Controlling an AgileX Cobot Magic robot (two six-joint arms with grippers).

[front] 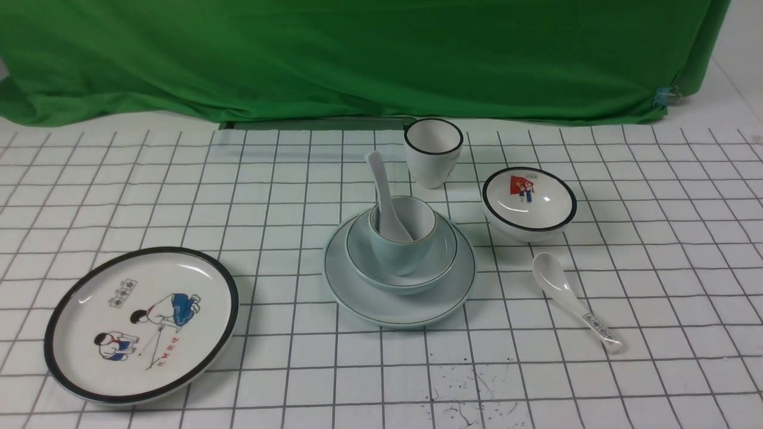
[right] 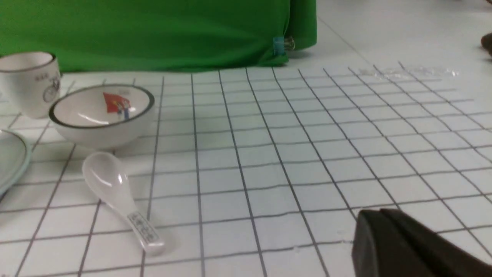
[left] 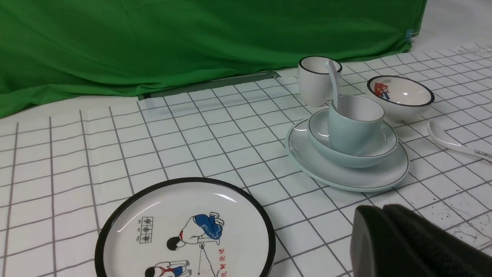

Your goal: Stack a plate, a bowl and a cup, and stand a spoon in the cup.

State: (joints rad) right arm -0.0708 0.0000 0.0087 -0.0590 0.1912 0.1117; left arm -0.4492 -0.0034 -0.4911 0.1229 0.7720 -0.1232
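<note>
At the table's middle the pale blue-green plate (front: pixel 381 301) (left: pixel 365 177) carries the matching bowl (front: pixel 444 250) (left: pixel 380 148). Inside the bowl stands the short pale cup (front: pixel 405 253) (left: pixel 351 130). The plain white spoon (front: pixel 384 193) (left: pixel 334 82) stands in the cup with its handle leaning up and left. My left gripper (left: pixel 382 209) is shut and empty, well above the cloth near the stack. My right gripper (right: pixel 378 213) is also shut and empty over bare cloth, right of the stack; of it, only the plate's edge (right: pixel 11 161) shows there. Neither arm appears in the front view.
A black-rimmed plate with cartoon children (front: pixel 143 322) (left: pixel 184 231) lies front left. A taller black-rimmed white cup (front: pixel 433 152) (left: pixel 315 80) stands behind the stack. A black-rimmed bowl with a red flag (front: pixel 529 202) (right: pixel 102 115) and a printed spoon (front: pixel 575 301) (right: pixel 119 196) lie to the right.
</note>
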